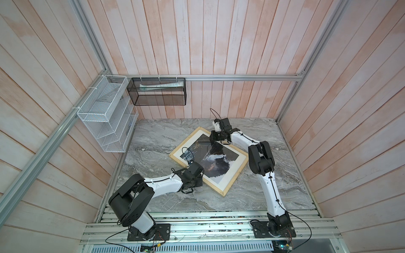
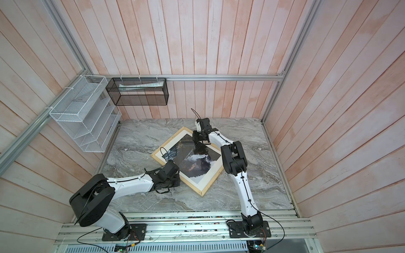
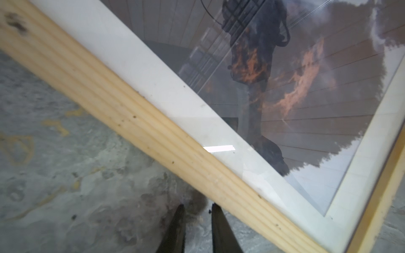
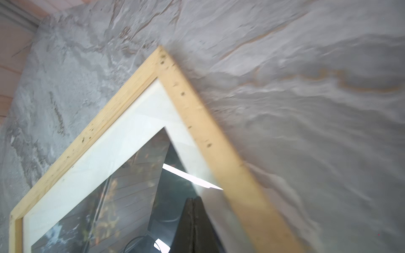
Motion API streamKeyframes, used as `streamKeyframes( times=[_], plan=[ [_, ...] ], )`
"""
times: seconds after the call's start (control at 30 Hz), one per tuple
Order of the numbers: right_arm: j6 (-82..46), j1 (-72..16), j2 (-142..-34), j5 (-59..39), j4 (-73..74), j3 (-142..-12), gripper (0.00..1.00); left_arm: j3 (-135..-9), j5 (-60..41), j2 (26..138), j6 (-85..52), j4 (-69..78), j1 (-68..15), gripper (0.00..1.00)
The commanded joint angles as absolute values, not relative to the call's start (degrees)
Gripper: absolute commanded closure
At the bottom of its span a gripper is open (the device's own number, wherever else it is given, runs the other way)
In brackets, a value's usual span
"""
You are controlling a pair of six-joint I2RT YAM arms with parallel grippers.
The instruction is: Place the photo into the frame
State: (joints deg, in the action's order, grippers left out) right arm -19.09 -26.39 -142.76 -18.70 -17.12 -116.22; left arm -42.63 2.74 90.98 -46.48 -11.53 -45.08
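Left wall: white wire-mesh tiered rack (image 1: 105, 118). Back wall: black mesh rectangular basket (image 1: 157, 94) with a pale tube-like item (image 1: 160, 85) lying in it.

Left gripper (image 3: 197, 207): low, at the near-left side of the frame. Its fingers stand a narrow gap apart with nothing between them. The tips are over the grey marble-pattern tabletop (image 1: 274, 175), just beside the outer edge of the wood rail. Can't tell whether they touch it.

Large rectangular frame of thin pale wood with a clear pane (image 1: 185, 142): flat on the tabletop mid-table, turned diagonally in both top views.

Large rectangular photo, wide white border around a dark picture (image 1: 219, 157): face up inside the frame. It shows through the pane with its border lying within the rails. Strong wall and arm reflections on the glass.

Right gripper (image 4: 194, 199): at the frame's far side near the far corner. Its fingers are pressed together and hold nothing. The tips are over the pane just inside the rail. Can't tell whether they touch the glass.
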Motion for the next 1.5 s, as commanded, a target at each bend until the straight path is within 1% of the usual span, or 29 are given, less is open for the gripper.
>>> streamKeyframes(
  times=[0.0, 0.2, 0.4, 0.5, 0.63, 0.8, 0.97, 1.17, 1.27, 1.37, 1.47],
  plan=[
    [-19.1, -27.3, -144.2, -20.3, -22.8, -117.4, 0.98, -41.7, 0.6, 93.2, -47.3, -14.5, -45.5, 0.77],
    [-17.9, -25.8, -140.0, -18.5, -23.3, -115.5, 0.98, -43.8, 3.4, 89.1, -46.0, -18.8, -45.5, 0.77],
    [-17.7, -23.3, -130.4, -17.5, -19.0, -105.2, 0.98, -46.6, 6.0, 84.2, -42.6, -23.1, -43.1, 0.77],
    [-18.0, -21.8, -124.2, -17.3, -15.6, -97.2, 0.98, -47.6, 6.2, 82.5, -40.0, -23.5, -39.2, 0.77],
    [-18.5, -19.5, -115.4, -16.8, -11.4, -84.9, 0.97, -48.8, 5.5, 82.5, -35.7, -21.8, -31.4, 0.77],
    [-18.9, -16.0, -104.0, -16.3, -8.2, -70.1, 0.97, -51.9, 0.1, 86.3, -31.4, -17.3, -20.5, 0.77],
    [-18.7, -12.0, -93.1, -15.4, -7.7, -57.3, 0.97, -58.6, -0.7, 92.8, -28.2, -16.8, -13.2, 0.77],
    [-19.8, -7.4, -81.9, -13.0, -8.7, -45.1, 0.96, -64.6, 0.0, 101.3, -26.5, -17.0, -8.3, 0.79],
    [-21.8, -5.4, -77.3, -14.0, -6.4, -39.1, 0.96, -67.0, -0.2, 105.1, -26.0, -17.0, -6.5, 0.8],
    [-21.6, -5.0, -75.7, -14.3, -6.9, -37.1, 0.96, -69.3, -0.8, 108.0, -25.4, -17.7, -5.8, 0.81],
    [-20.3, -4.9, -76.6, -14.8, -9.1, -37.3, 0.96, -69.8, -0.6, 109.3, -24.9, -17.6, -5.8, 0.81]
  ],
)
